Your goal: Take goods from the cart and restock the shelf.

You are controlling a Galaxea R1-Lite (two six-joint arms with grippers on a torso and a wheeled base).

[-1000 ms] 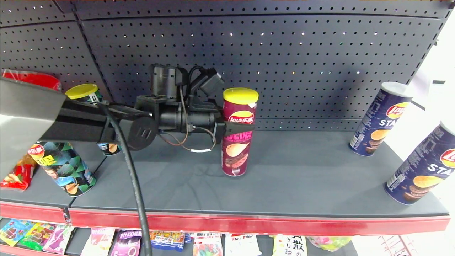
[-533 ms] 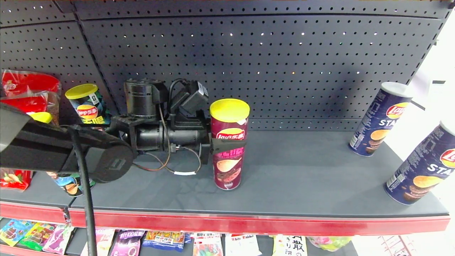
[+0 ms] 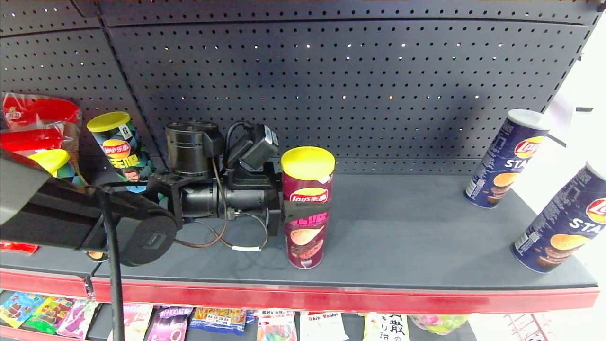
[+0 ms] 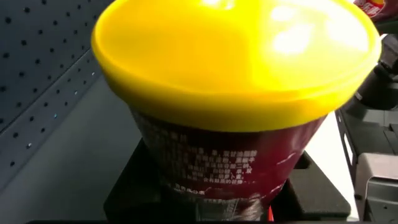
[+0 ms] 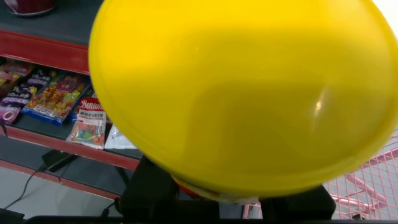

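maroon can with yellow lid, navy cans, grey red-edged shelf

Dark perforated back panel, bright white light at right, pale floor

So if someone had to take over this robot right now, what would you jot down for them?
Left tool: shut on the maroon can, which is upright, with its base at or just above the shelf near the front edge; I cannot tell if it touches.
Right tool: shut on a second yellow-lidded can, held in the air, not on the shelf.
Already shelved: rear blue can and front blue can, at the right end.
Left to do: release the maroon can, then shelve the second one.
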